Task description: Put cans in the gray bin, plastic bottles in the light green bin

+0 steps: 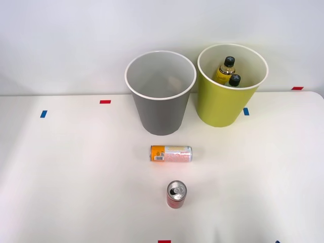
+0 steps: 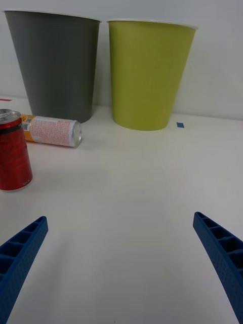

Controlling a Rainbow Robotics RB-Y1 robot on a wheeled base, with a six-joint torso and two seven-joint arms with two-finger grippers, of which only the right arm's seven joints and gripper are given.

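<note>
— Gray plastic first: where does the gray bin [image 1: 161,96] sit?

— Upper middle of the front view, upright on the white table [image 1: 66,177], white rim up. The light green bin [image 1: 230,91] stands just beside it, toward the upper right of the frame, near it but with a narrow gap between their rims.

— And the plastic bottles?

— Both are inside the light green bin. The yellowish bottle [image 1: 225,71] leans with its black cap up, and the second bottle's cap [image 1: 234,80] shows just beside it, lower in the frame.

— The cans?

— Both lie outside the bins. The orange and pale pink can [image 1: 171,153] lies on its side at the centre of the front view, just below the gray bin, orange end to the left. The red can [image 1: 176,194] stands upright lower down, silver pull-tab top showing, apart from the other can.

— How is the right gripper [image 2: 121,263]?

— In the wrist view its blue ribbed fingers [image 2: 20,253] sit at the two bottom corners, spread wide, with bare table between them and nothing held. The red can stands at the left edge of that frame, the lying can behind it, both bins upright beyond.

— Anything else on the table?

— Small red and blue tape marks [image 1: 105,102] scattered around the edges.
</note>
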